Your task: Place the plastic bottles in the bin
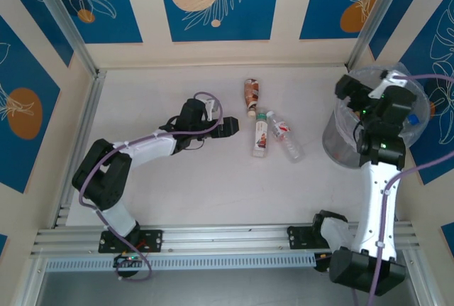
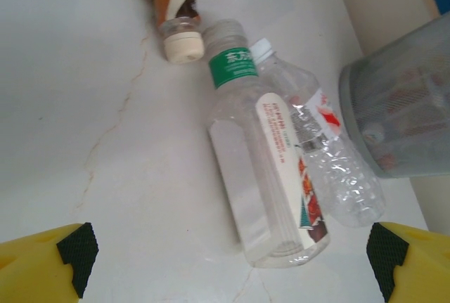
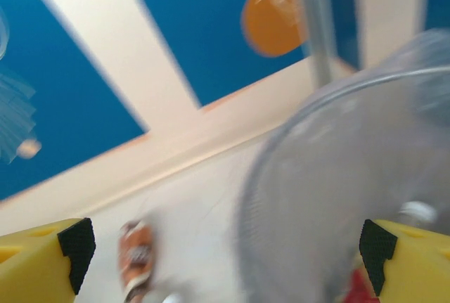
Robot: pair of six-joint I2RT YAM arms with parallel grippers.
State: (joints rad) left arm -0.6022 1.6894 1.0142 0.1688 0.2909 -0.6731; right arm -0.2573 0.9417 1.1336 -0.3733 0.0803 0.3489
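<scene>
Lying on the table (image 1: 163, 192) ahead of the arms are three bottles: a brown bottle (image 1: 251, 94), a green-banded bottle (image 1: 260, 135) and a crinkled clear bottle (image 1: 286, 138). One bin (image 1: 339, 143) stands at the right side, well apart from them. The top view shows the brown and green-banded bottles lying lengthwise near-to-far, with their caps just beside each other. The crinkled one lies slantwise, cap toward the far left. The left wrist view adds label detail and indistinct shapes behind the bin's wall, too unclear to count. The right wrist view is blurred, with the bin's rim close. The left gripper (image 2: 230, 259) faces the bottles, jaws fully apart and empty. The right gripper (image 3: 228, 254) hovers over the bin, jaws spread wide and empty.
</scene>
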